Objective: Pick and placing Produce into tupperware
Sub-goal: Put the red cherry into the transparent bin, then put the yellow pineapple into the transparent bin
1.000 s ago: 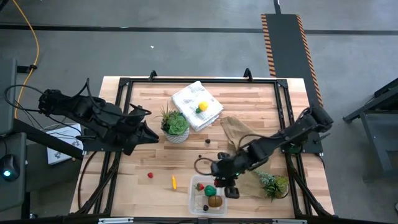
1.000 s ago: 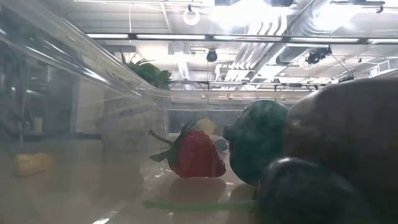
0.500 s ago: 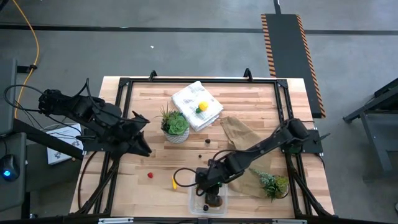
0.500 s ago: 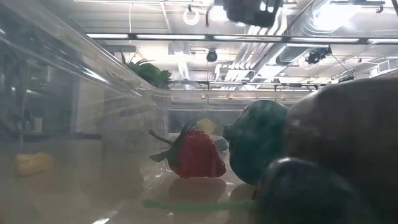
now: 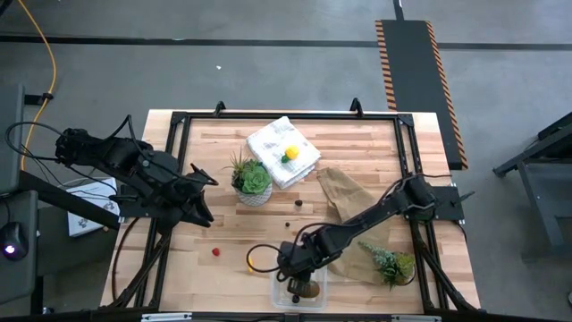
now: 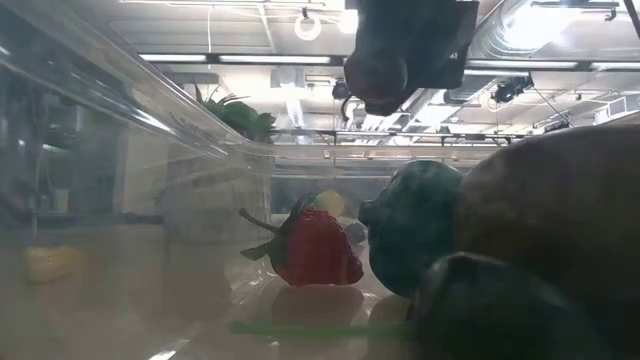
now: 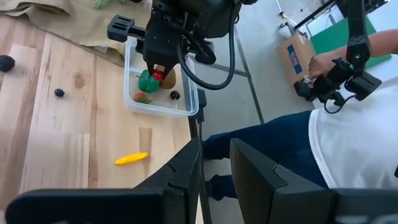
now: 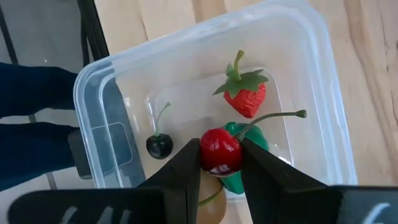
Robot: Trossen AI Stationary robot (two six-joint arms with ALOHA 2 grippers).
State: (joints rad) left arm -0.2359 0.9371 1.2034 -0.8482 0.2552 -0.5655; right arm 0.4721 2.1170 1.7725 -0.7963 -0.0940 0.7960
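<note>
A red cherry [image 8: 219, 151], pinched in the right claw [image 8: 219, 163], now hangs over the tupperware [image 8: 93, 93], having come down closer to it; release comes next. Left claw [image 7: 214, 163] waits over the tabletop [image 5: 357, 152] edge, fingers slightly parted and empty
</note>
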